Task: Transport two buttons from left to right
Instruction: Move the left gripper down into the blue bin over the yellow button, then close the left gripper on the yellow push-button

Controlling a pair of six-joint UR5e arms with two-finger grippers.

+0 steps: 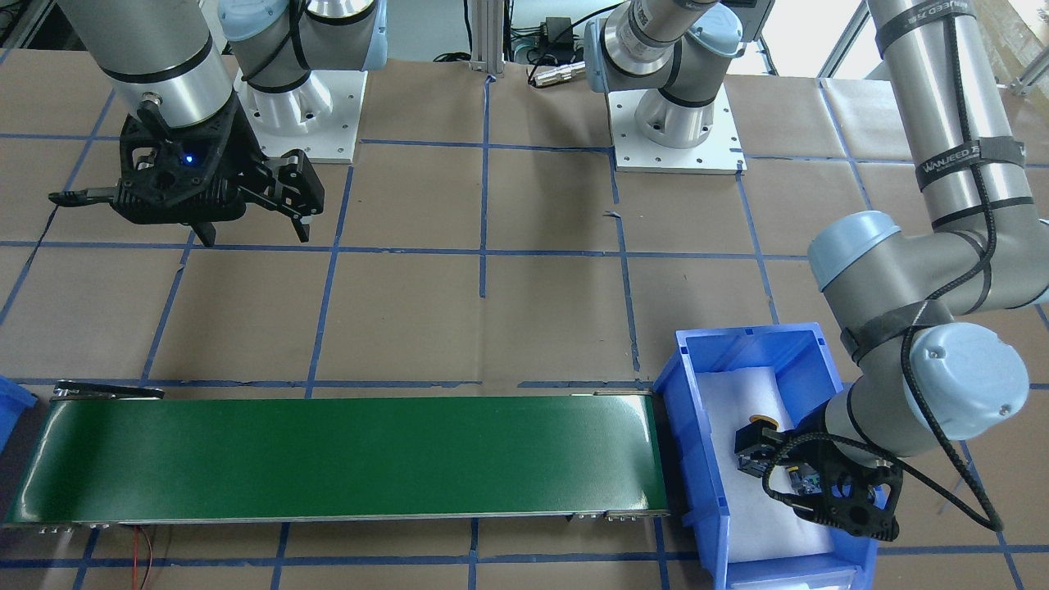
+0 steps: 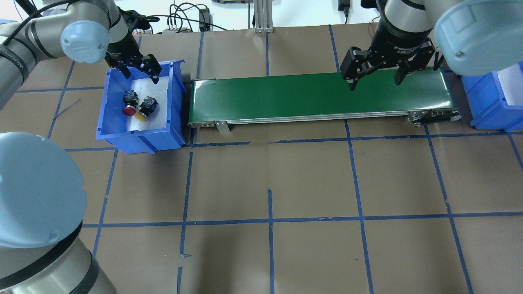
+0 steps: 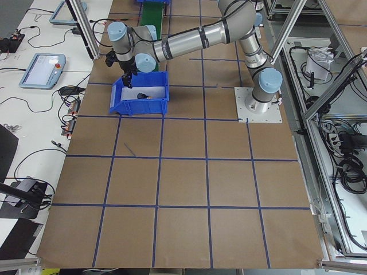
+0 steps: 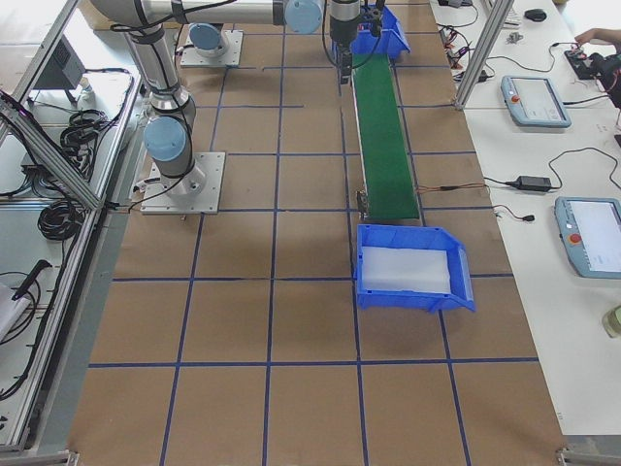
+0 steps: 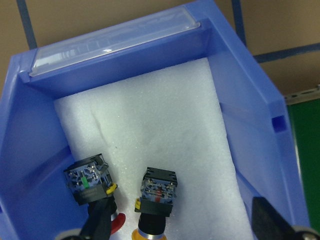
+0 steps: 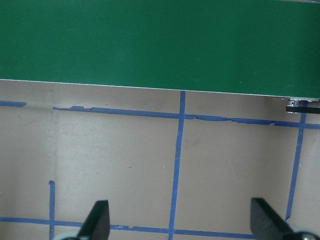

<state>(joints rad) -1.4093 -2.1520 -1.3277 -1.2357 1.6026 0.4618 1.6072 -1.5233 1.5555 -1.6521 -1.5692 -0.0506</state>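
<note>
**benchguy:** where are your hands at right now?

**me:** My left hand (image 2: pixel 141 74) is spread wide and empty, hanging over the far end of the bin (image 2: pixel 139 138). My right hand (image 2: pixel 375 81) is wide too, holding nothing, up by the right end of the belt (image 2: pixel 286 96).

**benchguy:** and the buttons?

**me:** Both are on their sides on the foam (image 5: pixel 160 110) in that bin. The red button (image 2: pixel 129 104) and yellow button (image 2: pixel 144 108) lie just beside each other, caps toward me. I reckon they're light and rigid. The caps are round and probably slick, so I'd pinch the blocky body across its flat sides. The foam should give a little, which is forgiving. Room's tight though: the bin walls close in, and the neighbour button could get nudged. It's all on a brown-paper table (image 2: pixel 269 171) with blue tape lines, and the right bin (image 2: pixel 484 114) sits past the belt.
</note>
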